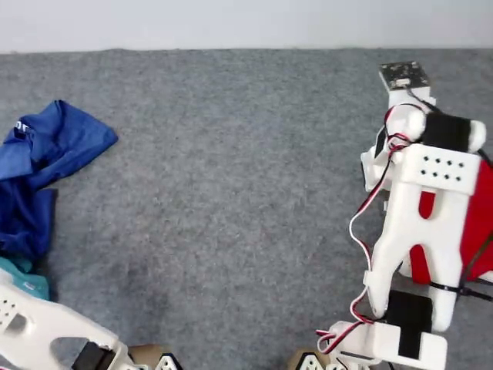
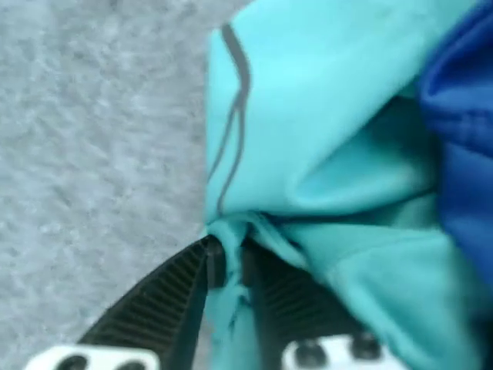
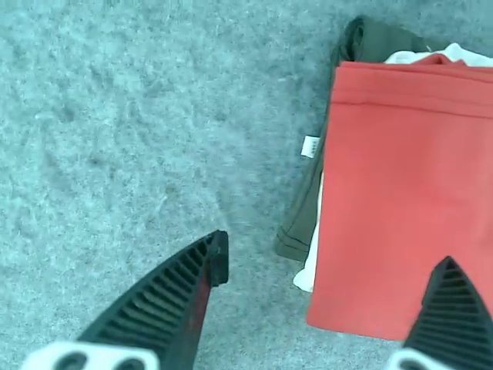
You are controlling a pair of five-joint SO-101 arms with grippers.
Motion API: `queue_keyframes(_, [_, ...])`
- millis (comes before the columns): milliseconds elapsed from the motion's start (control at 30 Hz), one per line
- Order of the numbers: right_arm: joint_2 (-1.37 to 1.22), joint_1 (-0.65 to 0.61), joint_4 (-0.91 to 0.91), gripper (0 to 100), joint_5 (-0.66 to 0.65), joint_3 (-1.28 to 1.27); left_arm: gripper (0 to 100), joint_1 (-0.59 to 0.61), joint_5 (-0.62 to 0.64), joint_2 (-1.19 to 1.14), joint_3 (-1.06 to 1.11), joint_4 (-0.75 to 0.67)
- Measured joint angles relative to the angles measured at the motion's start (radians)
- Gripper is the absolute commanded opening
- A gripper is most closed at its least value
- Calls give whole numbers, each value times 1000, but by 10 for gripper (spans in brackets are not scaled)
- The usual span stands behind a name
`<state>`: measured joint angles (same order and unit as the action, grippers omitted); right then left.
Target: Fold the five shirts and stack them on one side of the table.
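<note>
Teal shirt [image 2: 323,154] is lying bunched against the blue shirt [image 1: 46,162] at the table's [image 1: 231,193] left edge, with the left gripper [image 2: 227,266] pinching a thin fold of it. That fold could be slipping free, or the pull could be dragging the blue one along. The right gripper [image 3: 335,258] is hanging wide open and empty over the stack of red shirt [image 3: 408,193], olive shirt [image 3: 370,35] and, apparently, white shirt [image 3: 462,52]. That is making five shirts: three stacked, two loose.

- Right arm [image 1: 420,231], right side of frame: white shells, black motor blocks, red-and-white cables [image 1: 370,202].
- Left arm [image 1: 38,324], lower left: white shell, black motor.
- Left gripper [image 2: 227,266] and right gripper [image 3: 335,254]: black ribbed fingers, white bases.
</note>
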<state>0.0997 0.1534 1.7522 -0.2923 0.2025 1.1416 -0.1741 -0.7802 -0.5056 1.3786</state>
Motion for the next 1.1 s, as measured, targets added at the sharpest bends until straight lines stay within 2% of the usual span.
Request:
queue_keyframes(233, [0,-3,0,391,0,-8,12,-48,0,-15,-273,322])
queue_keyframes(400, [0,0,0,391,0,-8,12,-94,0,25,-342,351])
queue_keyframes(633, [0,52,0,391,0,-8,11,-244,0,353,-152,353])
queue_keyframes(767, [0,77,0,391,0,-8,11,-417,0,617,-2,354])
queue_keyframes(900, [0,80,0,391,0,-8,11,-654,0,855,155,356])
queue_keyframes(1100, [0,120,0,391,0,-89,11,-1034,0,1020,388,356])
